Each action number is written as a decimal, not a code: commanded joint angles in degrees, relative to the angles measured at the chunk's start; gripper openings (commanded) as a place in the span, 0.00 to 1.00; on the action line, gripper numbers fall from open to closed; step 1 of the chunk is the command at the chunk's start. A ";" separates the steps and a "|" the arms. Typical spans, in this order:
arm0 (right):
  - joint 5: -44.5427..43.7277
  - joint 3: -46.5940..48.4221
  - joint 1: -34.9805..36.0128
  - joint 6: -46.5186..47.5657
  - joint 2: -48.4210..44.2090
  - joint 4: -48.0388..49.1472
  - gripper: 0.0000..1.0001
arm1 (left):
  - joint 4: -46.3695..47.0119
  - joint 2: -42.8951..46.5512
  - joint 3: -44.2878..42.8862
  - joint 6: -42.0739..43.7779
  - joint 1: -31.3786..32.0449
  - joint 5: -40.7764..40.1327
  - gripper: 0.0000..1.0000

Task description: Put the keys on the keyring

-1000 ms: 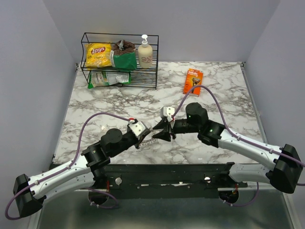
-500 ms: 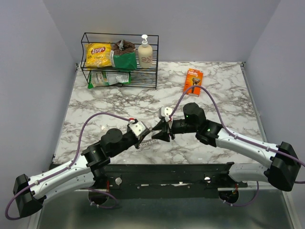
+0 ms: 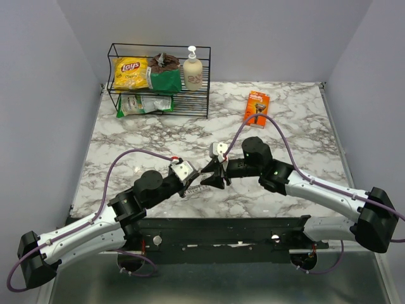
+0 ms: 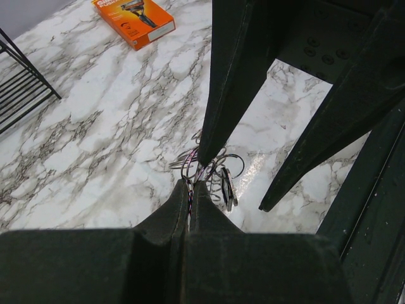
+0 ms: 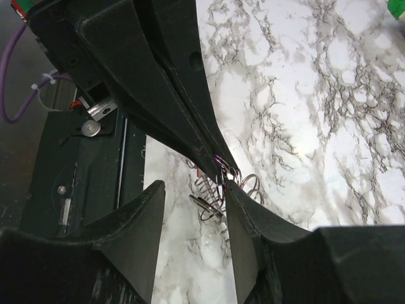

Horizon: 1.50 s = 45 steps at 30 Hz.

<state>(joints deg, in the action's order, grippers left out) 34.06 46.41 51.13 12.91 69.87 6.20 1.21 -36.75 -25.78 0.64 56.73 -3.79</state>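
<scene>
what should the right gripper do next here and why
Probably close the right gripper gently. Its fingers stand open on either side of the tangle where the keyring and what looks like a dark key lie, while the left gripper is shut on a loop of the keyring. Closing might catch the key for threading, though which piece it would pinch is hard to tell.

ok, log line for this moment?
left gripper: shut on keyring | right gripper: open, fingers either side of keyring | surface: marble table
</scene>
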 commanded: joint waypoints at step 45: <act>2.58 1.58 0.19 4.66 -4.38 -7.50 0.01 | -30.55 -6.83 -30.98 -0.30 0.14 11.84 0.66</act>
<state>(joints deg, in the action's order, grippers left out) 33.78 47.68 51.27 15.11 68.49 0.34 -18.57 -40.10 -50.61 -1.78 56.73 -0.95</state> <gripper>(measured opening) 0.013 0.664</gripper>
